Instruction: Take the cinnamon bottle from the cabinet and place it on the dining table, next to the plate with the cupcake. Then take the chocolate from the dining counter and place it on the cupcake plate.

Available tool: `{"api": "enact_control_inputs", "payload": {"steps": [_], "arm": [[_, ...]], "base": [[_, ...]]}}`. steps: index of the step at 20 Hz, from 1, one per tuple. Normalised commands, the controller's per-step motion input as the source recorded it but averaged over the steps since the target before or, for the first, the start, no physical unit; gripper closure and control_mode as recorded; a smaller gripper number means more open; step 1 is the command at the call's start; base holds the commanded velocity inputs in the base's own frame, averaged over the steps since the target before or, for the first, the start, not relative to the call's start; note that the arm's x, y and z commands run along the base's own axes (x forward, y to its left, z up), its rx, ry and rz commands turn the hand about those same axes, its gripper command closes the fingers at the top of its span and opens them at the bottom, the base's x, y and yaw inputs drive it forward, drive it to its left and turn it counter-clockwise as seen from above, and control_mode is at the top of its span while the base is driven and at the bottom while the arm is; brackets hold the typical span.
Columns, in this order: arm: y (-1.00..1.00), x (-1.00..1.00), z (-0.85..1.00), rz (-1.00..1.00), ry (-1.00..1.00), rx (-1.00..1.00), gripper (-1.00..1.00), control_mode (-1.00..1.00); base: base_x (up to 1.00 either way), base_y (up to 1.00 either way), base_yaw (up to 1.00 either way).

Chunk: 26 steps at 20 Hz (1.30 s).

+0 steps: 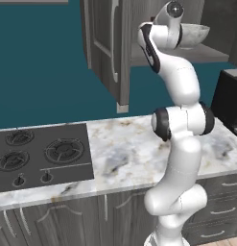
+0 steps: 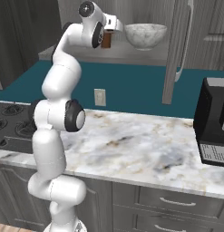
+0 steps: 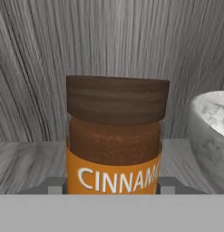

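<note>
The bottle (image 3: pixel 114 140) stands upright on the cabinet (image 1: pixel 103 43) shelf, its long axis vertical, just beside the bowl (image 3: pixel 211 131), which sits near its side without clearly touching. The gripper (image 3: pixel 112 185) reaches in level, straight at the bottle, with a finger (image 3: pixel 56 185) on either flank of the label band, so the bottle sits squarely between the jaws. The fingers look drawn in against its sides, but whether they truly pinch it I cannot tell. Lifting it out would likely mean pulling back along the shelf, away from the bowl.
</note>
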Motion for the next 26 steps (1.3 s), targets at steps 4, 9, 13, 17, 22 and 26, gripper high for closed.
{"api": "enact_control_inputs", "payload": {"steps": [4, 9, 13, 17, 22, 26], "arm": [[0.41, -0.97, -0.07, 0.00, -0.04, -0.02, 1.00, -1.00], [0.56, -1.00, -0.21, 0.00, -0.03, 0.00, 1.00, -1.00], [0.45, -1.00, -0.24, 0.00, -0.01, 0.00, 1.00, -1.00], [0.31, -1.00, -0.12, 0.00, -0.01, 0.00, 1.00, -1.00], [0.10, -1.00, -0.17, 0.01, 0.00, 0.00, 1.00, -1.00], [0.00, -1.00, -0.24, 0.08, -0.04, 0.00, 1.00, -1.00]], "base": [[0.00, 0.00, 0.00], [0.00, 0.00, 0.00], [0.00, 0.00, 0.00], [0.00, 0.00, 0.00], [0.00, 0.00, 0.00], [0.00, 0.00, 0.00]]}}
